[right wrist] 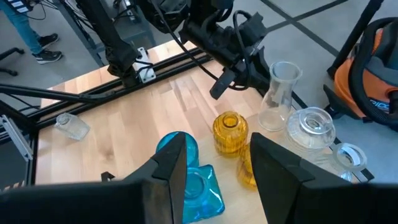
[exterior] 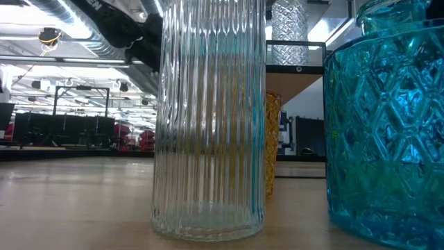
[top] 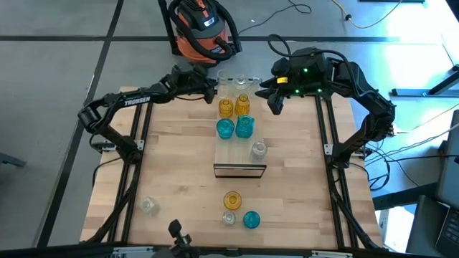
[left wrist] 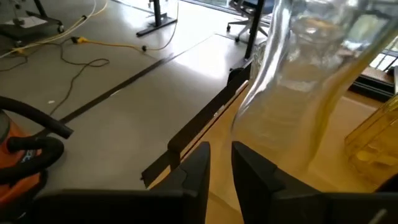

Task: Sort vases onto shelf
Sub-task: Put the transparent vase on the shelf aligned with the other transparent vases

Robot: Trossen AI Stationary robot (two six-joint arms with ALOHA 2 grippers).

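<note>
left gripper (right wrist: 219, 84) slightly open, just beside clear flask vase (right wrist: 278, 96) at shelf (top: 240, 170) far end | right gripper (right wrist: 214, 165) spread above coloured vases | we back left out straight, avoiding a nudge

I log: table (top: 172, 165), pale matt wood planks, black metal frame. Shelf (top: 231, 154), same light wood. Vases (top: 244, 127), glossy translucent glass; ribbed clear vase (exterior: 208, 118), diamond-cut teal vase (exterior: 388, 132). Gripper fingers (right wrist: 168, 177), matt black plastic.
</note>
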